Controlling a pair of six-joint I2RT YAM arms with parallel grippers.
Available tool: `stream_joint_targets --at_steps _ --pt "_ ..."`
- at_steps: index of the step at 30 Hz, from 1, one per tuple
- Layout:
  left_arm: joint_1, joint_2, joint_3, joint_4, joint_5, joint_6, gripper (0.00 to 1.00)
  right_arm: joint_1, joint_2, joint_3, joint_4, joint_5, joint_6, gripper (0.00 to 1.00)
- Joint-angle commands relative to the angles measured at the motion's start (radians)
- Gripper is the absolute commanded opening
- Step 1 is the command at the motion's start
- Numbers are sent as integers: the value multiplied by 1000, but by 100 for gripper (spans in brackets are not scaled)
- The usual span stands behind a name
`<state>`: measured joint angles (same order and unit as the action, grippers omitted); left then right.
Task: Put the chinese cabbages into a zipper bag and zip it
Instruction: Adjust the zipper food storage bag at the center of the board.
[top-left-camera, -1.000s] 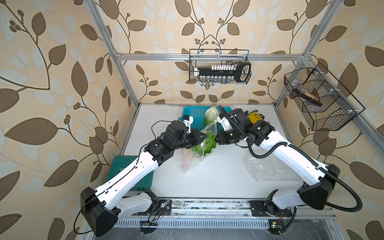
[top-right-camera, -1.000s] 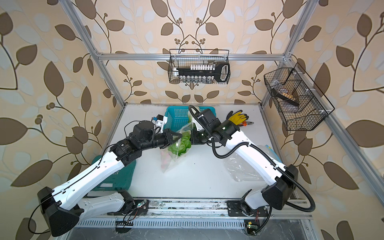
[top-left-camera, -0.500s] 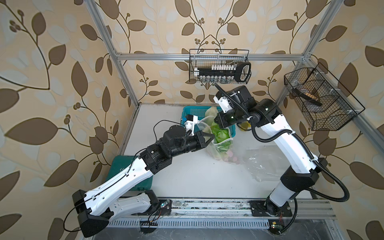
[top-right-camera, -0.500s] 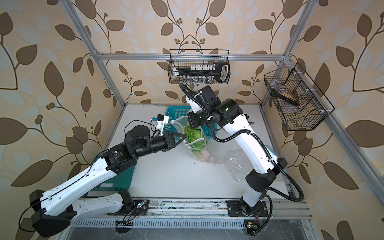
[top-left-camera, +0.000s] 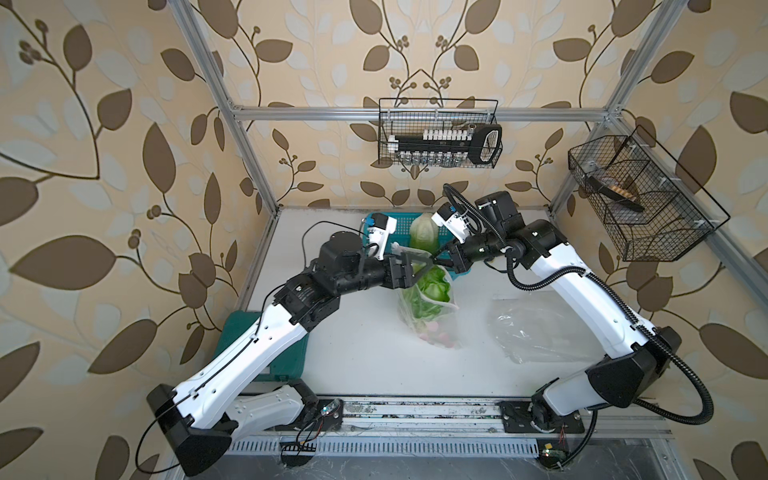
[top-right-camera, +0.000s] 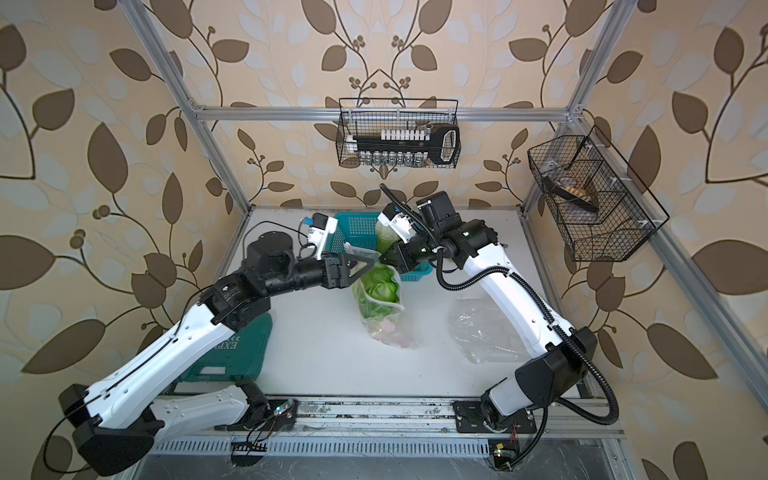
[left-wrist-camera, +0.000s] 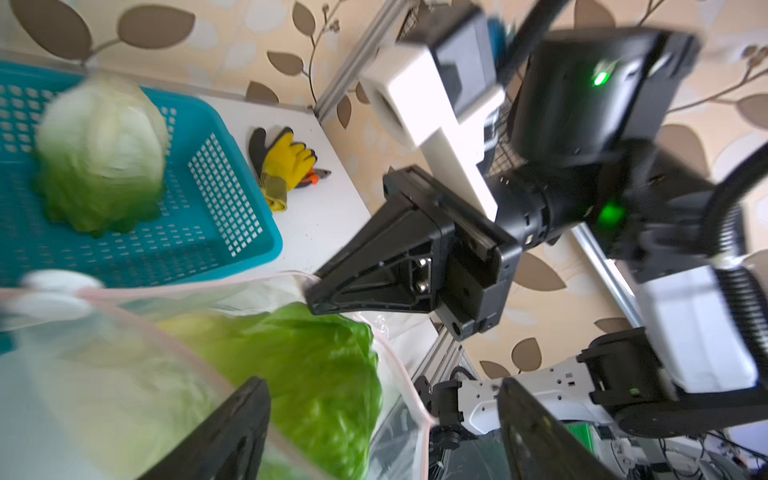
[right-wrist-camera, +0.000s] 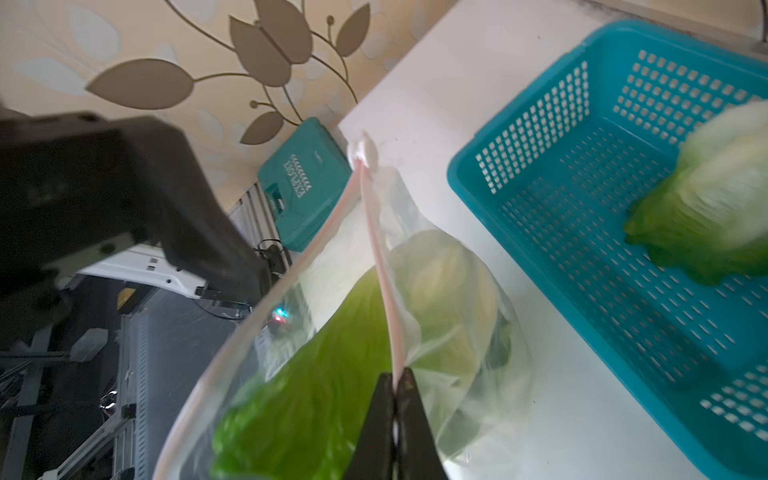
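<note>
Clenching the right end effector (right-wrist-camera: 397, 386) on the pink zipper strip (right-wrist-camera: 376, 249) of the clear plastic zipper bag (top-left-camera: 446, 328), jaws pressed together with the strip pinched between them. Holding the left end effector (left-wrist-camera: 380, 384) released, its black fingers (left-wrist-camera: 232, 432) spread wide at the bag's mouth and gripping nothing (rim blurred there in the left wrist view). Leaving the mouth gaping, the two sides of the strip parting from the pinch and meeting again at the small white slider (right-wrist-camera: 365, 151) on the far corner.

Carrying two of the small crinkled green-and-white chinese cabbages (top-left-camera: 434, 284) inside the bag: a bright green leafy head (right-wrist-camera: 324, 374) and a paler yellowish head (right-wrist-camera: 440, 282), lying side by side. Resting the bag's lower end on the white desk (top-left-camera: 353, 353), with small pink lumps (top-left-camera: 442, 338) showing at the bottom (too small to tell what).

Leaving the third cabbage (top-left-camera: 423, 232), pale with green leaf tips, in the teal perforated plastic basket (top-left-camera: 399, 226) just behind the bag in both top views.

Sharing the desk with a crumpled second clear plastic bag (top-left-camera: 536, 328) by the right arm, a yellow-and-black work glove (left-wrist-camera: 286, 162) past the basket, and a teal plastic case (top-right-camera: 232, 357) under the left arm.
</note>
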<state>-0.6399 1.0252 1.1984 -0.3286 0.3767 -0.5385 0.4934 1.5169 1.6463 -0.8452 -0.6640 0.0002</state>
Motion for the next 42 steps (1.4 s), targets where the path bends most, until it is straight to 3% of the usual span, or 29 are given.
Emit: stream_joint_targets --at_steps 1,4,6,10,15,24,27,31,33,37,42 --pt "31 -108 -5 -70 -40 213 90 -13 12 36 61 -169 -82 0" --pt "77 -154 -107 -58 -134 290 83 -22 25 63 13 -188 -127 0" --pt "149 -168 -160 -36 -119 289 75 -30 29 71 2 -201 -134 0" --pt "289 -152 -225 80 126 108 80 -35 42 88 -6 -198 -123 0" --pt "288 -32 -174 81 296 -49 88 -35 49 70 29 -206 -83 0" --pt "215 84 -91 3 222 -60 80 -10 73 72 64 -207 -31 0" --pt "185 80 -71 17 153 -64 97 14 89 82 30 -213 -48 0" --pt "192 74 -61 20 72 -28 98 34 91 88 16 -179 -54 0" --pt "194 102 -19 -2 110 -43 92 35 92 95 10 -177 -51 0" --pt "190 157 38 -88 150 -80 55 48 90 102 15 -153 -36 1" --pt "190 132 52 -134 58 -108 12 48 72 103 21 -93 1 2"
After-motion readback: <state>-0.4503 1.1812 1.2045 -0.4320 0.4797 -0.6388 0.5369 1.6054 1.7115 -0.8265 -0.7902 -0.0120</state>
